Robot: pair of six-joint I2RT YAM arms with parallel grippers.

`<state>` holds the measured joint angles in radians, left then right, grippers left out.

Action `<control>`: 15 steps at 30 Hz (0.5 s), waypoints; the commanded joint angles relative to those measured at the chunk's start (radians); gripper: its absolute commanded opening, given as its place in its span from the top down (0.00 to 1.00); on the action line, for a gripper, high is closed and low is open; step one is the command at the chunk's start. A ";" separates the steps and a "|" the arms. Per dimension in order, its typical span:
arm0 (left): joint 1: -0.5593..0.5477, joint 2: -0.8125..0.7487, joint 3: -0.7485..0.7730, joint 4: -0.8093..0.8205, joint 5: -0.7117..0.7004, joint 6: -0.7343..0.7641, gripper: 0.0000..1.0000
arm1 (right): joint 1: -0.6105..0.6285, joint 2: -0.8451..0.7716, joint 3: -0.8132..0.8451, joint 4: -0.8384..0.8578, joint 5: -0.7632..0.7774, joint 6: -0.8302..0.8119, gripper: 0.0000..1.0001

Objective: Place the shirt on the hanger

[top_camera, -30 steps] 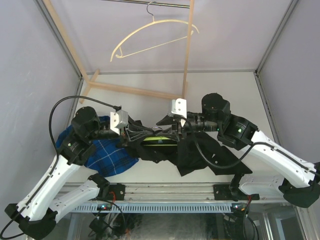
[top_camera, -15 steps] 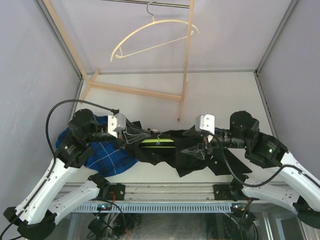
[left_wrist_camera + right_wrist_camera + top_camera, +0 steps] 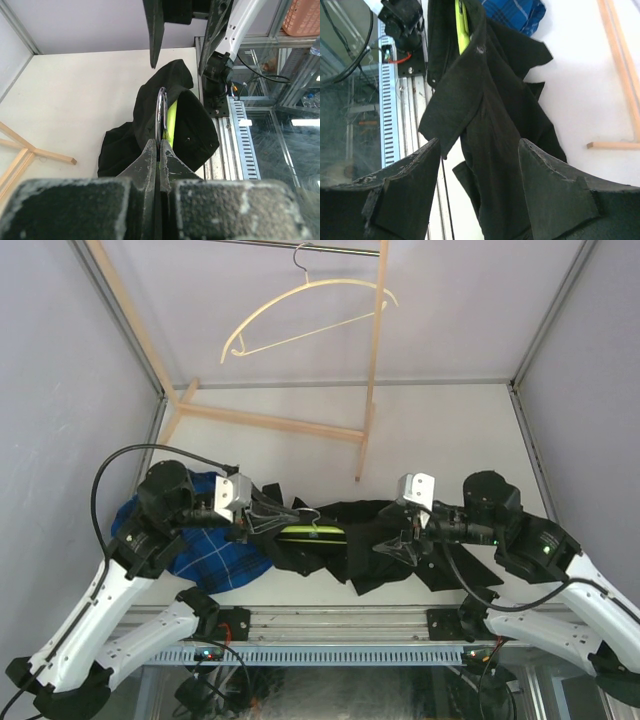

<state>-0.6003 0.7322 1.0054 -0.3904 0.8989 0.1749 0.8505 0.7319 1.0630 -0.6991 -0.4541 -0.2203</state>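
Observation:
The lime-green hanger (image 3: 312, 533) hangs low over the table's front, its metal hook (image 3: 161, 107) pinched in my left gripper (image 3: 285, 517), which is shut on it. The black shirt (image 3: 372, 540) is draped over the hanger and trails down to the right. In the left wrist view the green bar (image 3: 173, 117) shows between black folds (image 3: 142, 120). My right gripper (image 3: 392, 543) is open just right of the hanger, above the shirt. In the right wrist view the shirt (image 3: 490, 100) hangs ahead of the spread jaws (image 3: 477, 145), with nothing between them.
A blue plaid shirt (image 3: 210, 550) lies under the left arm. A cream hanger (image 3: 310, 305) hangs from the rail at the back. A wooden frame (image 3: 270, 422) crosses the far table. A metal rail (image 3: 340, 653) runs along the near edge.
My right gripper has pulled back to the right, away from the hanger, and its jaws have spread wider. The left gripper still holds the hook and has hardly moved.

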 commanded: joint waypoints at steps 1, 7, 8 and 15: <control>-0.002 -0.033 0.075 0.031 0.045 0.017 1.00 | -0.007 0.055 0.006 -0.026 -0.014 0.002 0.37; -0.002 -0.059 0.090 0.013 0.040 0.018 1.00 | -0.007 0.088 0.002 -0.013 -0.065 0.001 0.44; -0.003 -0.063 0.090 0.014 0.040 0.018 1.00 | -0.007 0.092 0.002 -0.009 -0.074 0.001 0.46; -0.001 -0.089 0.093 0.012 0.027 0.020 1.00 | -0.004 0.122 0.000 -0.011 -0.107 -0.002 0.70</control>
<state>-0.6003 0.6643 1.0119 -0.4240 0.9134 0.1780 0.8501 0.8436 1.0546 -0.7254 -0.5247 -0.2249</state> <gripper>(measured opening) 0.014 0.387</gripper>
